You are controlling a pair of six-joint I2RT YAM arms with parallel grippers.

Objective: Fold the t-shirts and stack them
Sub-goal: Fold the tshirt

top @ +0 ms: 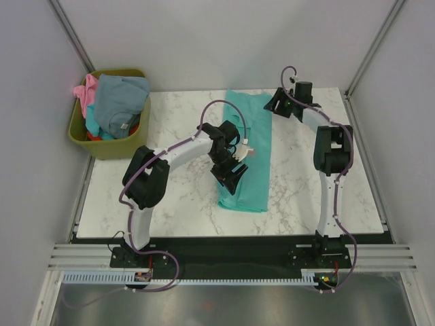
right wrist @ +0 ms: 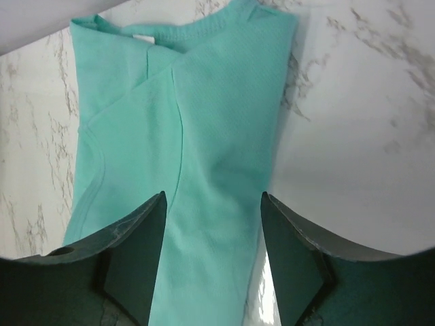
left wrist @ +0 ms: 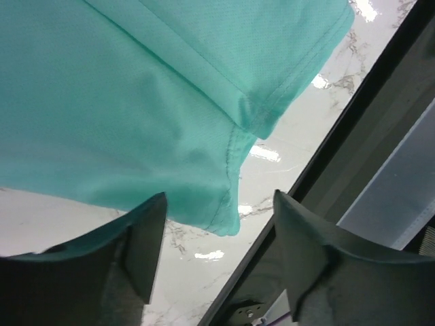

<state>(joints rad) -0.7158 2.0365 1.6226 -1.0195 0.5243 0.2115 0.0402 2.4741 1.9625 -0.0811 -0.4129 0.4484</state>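
At the far left corner an olive-green plastic bin [top: 109, 139] with rounded corners sat on the tabletop, heaped with soft crumpled cloth: a pink tee [top: 84, 92] at its left rim, a grey-blue tee [top: 122, 98] bunched on top, and a sliver of red-orange cloth [top: 96, 136] low in the pile. The tabletop [top: 170, 204] was glossy white marble with thin grey veins, catching bright reflections. The left hand [top: 230, 178] [left wrist: 217, 204] hung over the near end of the teal t-shirt [top: 250, 153] [left wrist: 136, 102], its dark fingers apart and gripping nothing, with a stitched hem corner just beyond them. The shirt, a fine-knit fabric folded lengthwise into a long strip, lay flat near the middle of the tabletop, its ribbed collar toward the far edge. The right hand [top: 276, 103] [right wrist: 214, 204] was poised over the collar end [right wrist: 204, 122], its fingers likewise spread and empty. Plain pale walls [top: 217, 41] framed by metal posts enclosed the space, and a slotted rail [top: 224, 255] ran along the near edge.
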